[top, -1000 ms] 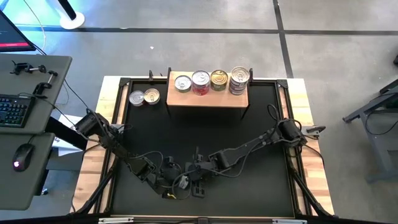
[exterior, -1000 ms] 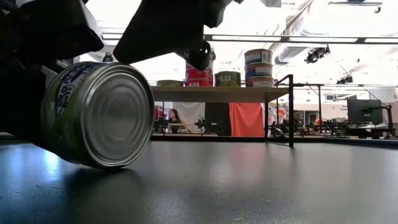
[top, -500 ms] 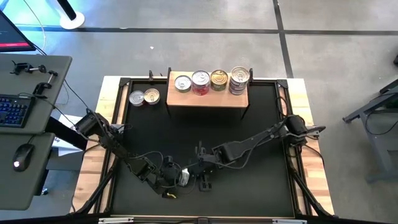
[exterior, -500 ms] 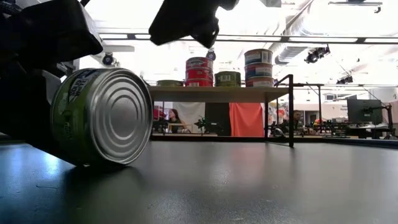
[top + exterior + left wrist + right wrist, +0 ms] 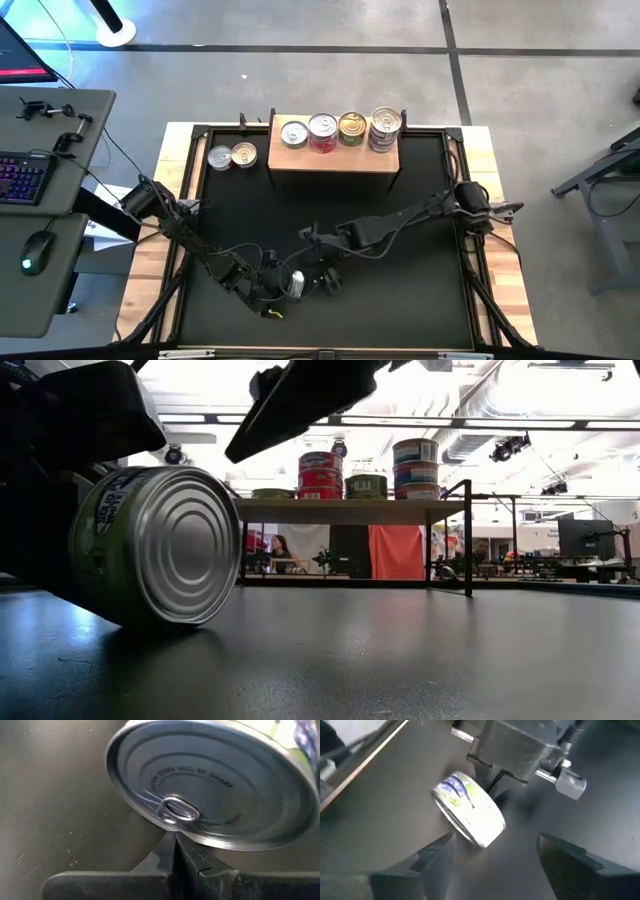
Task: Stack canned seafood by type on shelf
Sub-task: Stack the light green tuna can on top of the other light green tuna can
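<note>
A green tin (image 5: 155, 547) stands on its edge at the near side of the black mat (image 5: 400, 290), tipped a little, with its flat silver bottom facing the low camera. In the left wrist view its lid with the pull ring is right in front of the left end effector (image 5: 175, 851), whose fingers are pressed together under the tin's rim. They do not pinch it.

The right end effector (image 5: 492, 852) hangs above the tin with its fingers spread wide, one on each side.

The shelf (image 5: 333, 155) is at the far side of the worktop. Four stacks of tins (image 5: 340, 130) sit on it already. Two more tins (image 5: 231, 155) lie on the mat to the left of the shelf.

What could go wrong? The tin is round and rests on a thin edge, so it may roll or flop flat if it gets bumped. If the right end effector comes down a bit off to one side, a finger could hit the rim and knock the tin away. The two end effectors are also very near each other and could bump.
</note>
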